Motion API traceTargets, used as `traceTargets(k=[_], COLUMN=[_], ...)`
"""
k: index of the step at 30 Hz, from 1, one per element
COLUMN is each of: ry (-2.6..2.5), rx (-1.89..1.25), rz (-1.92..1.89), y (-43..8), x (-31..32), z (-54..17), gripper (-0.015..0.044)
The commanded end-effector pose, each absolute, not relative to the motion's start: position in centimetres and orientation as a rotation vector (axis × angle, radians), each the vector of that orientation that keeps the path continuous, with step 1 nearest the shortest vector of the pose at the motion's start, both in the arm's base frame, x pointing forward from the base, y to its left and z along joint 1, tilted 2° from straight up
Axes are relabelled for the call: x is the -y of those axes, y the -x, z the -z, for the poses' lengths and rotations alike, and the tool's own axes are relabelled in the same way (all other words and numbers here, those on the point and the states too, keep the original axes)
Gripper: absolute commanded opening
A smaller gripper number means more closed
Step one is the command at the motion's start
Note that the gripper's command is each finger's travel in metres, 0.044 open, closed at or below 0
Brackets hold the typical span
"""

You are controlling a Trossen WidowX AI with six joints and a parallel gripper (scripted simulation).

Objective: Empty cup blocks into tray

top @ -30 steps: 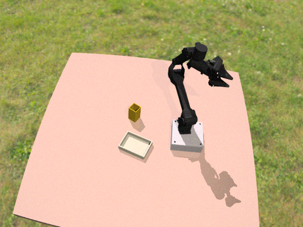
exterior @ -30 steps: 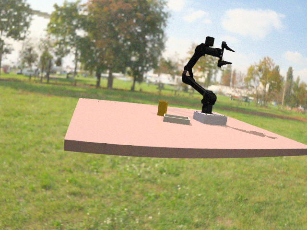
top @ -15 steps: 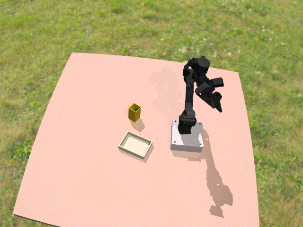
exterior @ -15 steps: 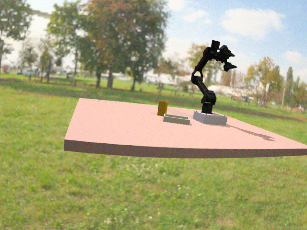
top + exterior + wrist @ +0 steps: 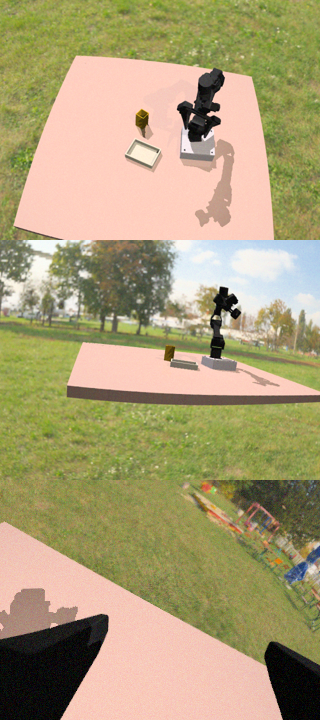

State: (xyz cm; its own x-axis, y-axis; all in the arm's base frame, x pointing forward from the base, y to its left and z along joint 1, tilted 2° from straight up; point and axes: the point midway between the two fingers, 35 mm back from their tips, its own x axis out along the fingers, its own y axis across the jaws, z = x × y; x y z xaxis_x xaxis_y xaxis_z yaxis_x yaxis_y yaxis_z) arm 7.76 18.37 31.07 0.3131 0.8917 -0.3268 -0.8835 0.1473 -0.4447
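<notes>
Your claw (image 5: 196,130) (image 5: 235,305) (image 5: 190,636) stands wide and holds nothing, well apart from the cup. You have the yellow cup (image 5: 141,119) (image 5: 169,353) upright on the desk (image 5: 90,180) (image 5: 129,382) (image 5: 165,680), near the shallow tray (image 5: 138,161) (image 5: 184,366).

1. The cup (image 5: 142,121) (image 5: 169,352) is mustard yellow, its rim brighter (rather like brass).
2. Pale cream colours the tray (image 5: 143,152) (image 5: 184,365).
3. The tabletop (image 5: 90,180) (image 5: 124,374) (image 5: 165,680) is plain salmon pink (brownish on its edge).
4. The arm (image 5: 201,103) (image 5: 216,327) and gripper (image 5: 199,115) (image 5: 190,636) are black.
5. Its base (image 5: 184,155) (image 5: 224,366) is light grey, dotted black.
</notes>
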Motion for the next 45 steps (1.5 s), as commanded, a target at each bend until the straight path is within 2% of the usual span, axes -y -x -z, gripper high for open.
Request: traceTargets(k=[1, 12, 22, 30, 39, 45], ry=[0.567, 0.379, 0.182, 0.019, -0.151, -0.164], rx=[-0.122, -0.359, -0.484, -0.524, -0.509, -0.505], rz=[-1.085, -0.597, -0.135, 0.241, 0.657, 0.688], y=[-11.5, -19.0, -23.0, -23.6, -21.4, -21.2], x=[-17.6, -12.6, -5.3, 1.5, 8.6, 9.1], z=[-28.8, -24.0, -19.5, -16.1, -12.5, -12.2], gripper=[0.044, 0.044, 0.044, 0.044, 0.044, 0.044])
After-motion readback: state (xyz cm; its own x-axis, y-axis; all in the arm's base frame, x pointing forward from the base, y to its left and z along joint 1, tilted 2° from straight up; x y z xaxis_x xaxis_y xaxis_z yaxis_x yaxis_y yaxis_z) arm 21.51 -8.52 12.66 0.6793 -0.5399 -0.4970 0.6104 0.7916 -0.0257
